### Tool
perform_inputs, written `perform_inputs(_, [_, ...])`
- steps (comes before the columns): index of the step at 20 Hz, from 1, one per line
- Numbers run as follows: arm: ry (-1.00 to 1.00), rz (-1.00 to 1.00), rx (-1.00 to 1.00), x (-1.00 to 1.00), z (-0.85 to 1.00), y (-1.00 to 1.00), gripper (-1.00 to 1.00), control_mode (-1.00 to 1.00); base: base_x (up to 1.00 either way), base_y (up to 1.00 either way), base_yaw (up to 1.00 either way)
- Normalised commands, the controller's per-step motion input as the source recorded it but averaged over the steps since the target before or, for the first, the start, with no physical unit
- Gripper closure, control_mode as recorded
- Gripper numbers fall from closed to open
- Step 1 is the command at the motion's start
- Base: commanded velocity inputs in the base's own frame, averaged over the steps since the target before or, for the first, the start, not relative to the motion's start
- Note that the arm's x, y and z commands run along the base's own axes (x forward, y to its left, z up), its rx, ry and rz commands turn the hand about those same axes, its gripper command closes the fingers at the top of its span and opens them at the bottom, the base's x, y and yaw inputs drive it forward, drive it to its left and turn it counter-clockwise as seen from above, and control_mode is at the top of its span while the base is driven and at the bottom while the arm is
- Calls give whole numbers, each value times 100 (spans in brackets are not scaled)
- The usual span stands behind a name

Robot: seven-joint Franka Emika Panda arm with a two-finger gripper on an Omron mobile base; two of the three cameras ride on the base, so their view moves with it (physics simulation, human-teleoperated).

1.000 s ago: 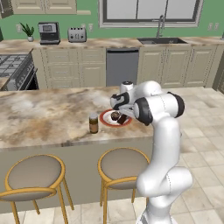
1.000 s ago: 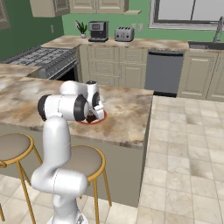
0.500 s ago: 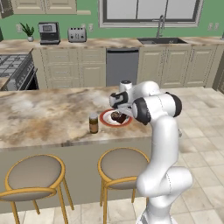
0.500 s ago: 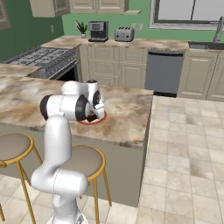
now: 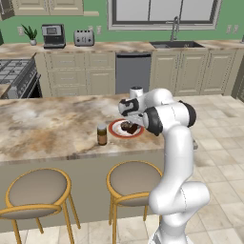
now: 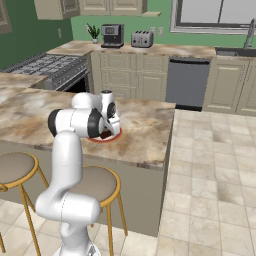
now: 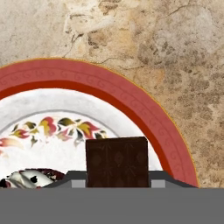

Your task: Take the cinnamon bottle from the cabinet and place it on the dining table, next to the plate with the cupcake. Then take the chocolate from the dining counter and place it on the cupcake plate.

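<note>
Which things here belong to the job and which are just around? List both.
Job:
- cinnamon bottle, standing beside the plate
- red-rimmed plate
- cupcake on it
- chocolate, over the plate
- gripper

Just around:
- stools
- toaster
- coffee machine
- potted plant
- stove
- sink tap

Two round stools [image 5: 34,193] with yellow frames and grey seats stand at the near edge of the marbled worktop [image 5: 47,124]. Along the far wall — a coffee machine [image 5: 52,36], a toaster [image 5: 84,37] and a potted plant [image 5: 31,33]; further right, a sink faucet [image 5: 175,29] below the window [image 5: 164,10]. A stove [image 5: 14,74] sits at left.
</note>
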Motion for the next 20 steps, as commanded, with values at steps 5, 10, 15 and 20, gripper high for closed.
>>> perform_inputs(5, [0, 0, 0, -5, 0, 0, -100, -100, 0, 0, 0])
perform_inputs(10, [0, 0, 0, -16, 10, 0, -100, -100, 0, 0, 0])
perform_inputs(15, [-1, 0, 0, -21, 23, 0, -100, -100, 0, 0, 0])
perform_inputs(20, [-6, 0, 0, -39, 36, 0, -100, -100, 0, 0, 0])
